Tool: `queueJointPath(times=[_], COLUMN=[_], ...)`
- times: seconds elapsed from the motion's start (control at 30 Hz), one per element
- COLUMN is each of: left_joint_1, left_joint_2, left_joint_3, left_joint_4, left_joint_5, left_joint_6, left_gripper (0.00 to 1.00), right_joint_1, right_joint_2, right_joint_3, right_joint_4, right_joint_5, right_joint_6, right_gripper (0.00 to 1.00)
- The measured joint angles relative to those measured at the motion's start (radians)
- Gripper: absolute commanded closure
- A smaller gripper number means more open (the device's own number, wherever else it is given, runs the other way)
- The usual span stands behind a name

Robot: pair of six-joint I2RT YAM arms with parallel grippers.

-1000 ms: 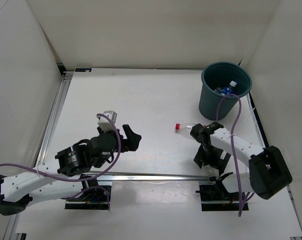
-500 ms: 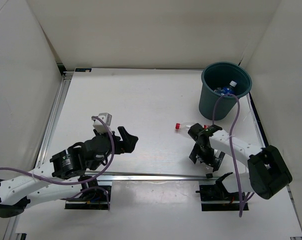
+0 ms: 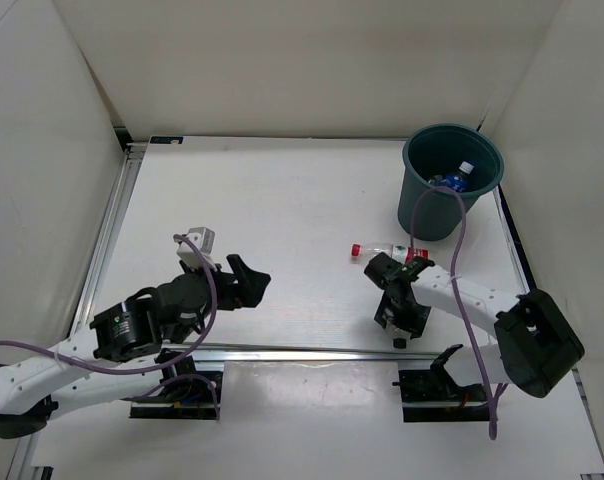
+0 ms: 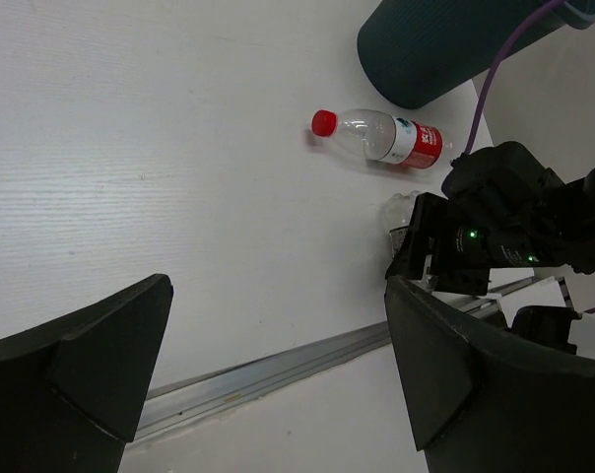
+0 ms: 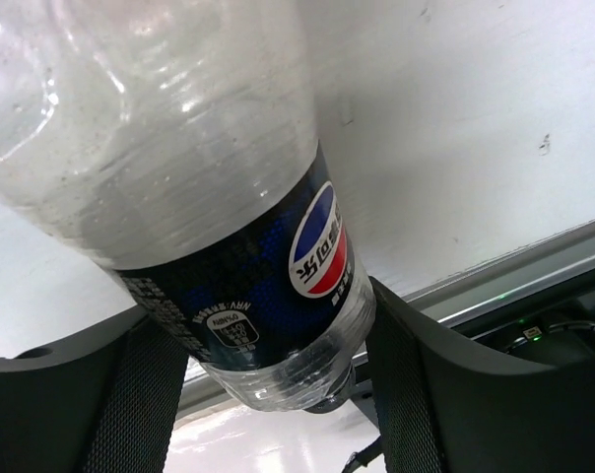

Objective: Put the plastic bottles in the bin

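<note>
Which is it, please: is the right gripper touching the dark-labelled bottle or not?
Touching: the right wrist view shows the right gripper clamping the dark-labelled bottle between both fingers.

My left gripper point(image 3: 250, 282) sits on the near left, its fingers spread wide over the white table point(image 3: 282, 190). My right gripper point(image 3: 398, 318) is on the near right, pointing down. A bottle with a red cap point(image 3: 382, 250) lies flat just behind it. The bin point(image 3: 422, 205) stands far right with blue-capped bottles point(image 3: 454, 180) inside.
</note>
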Motion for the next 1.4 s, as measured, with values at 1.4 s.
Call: queueJointPath(times=[1.4], left_joint_1=[0.0], left_joint_2=[-0.064], left_joint_3=[0.006], left_joint_4=[-0.025], left_joint_5=[-0.009], left_joint_6=[0.016], left_gripper=[0.0], right_joint_1=[-0.544], right_joint_2=[0.245], right_joint_3=[1.317], right_joint_4=[-0.156], right_joint_5=[0.056], right_joint_6=[-0.403], right_gripper=[0.7])
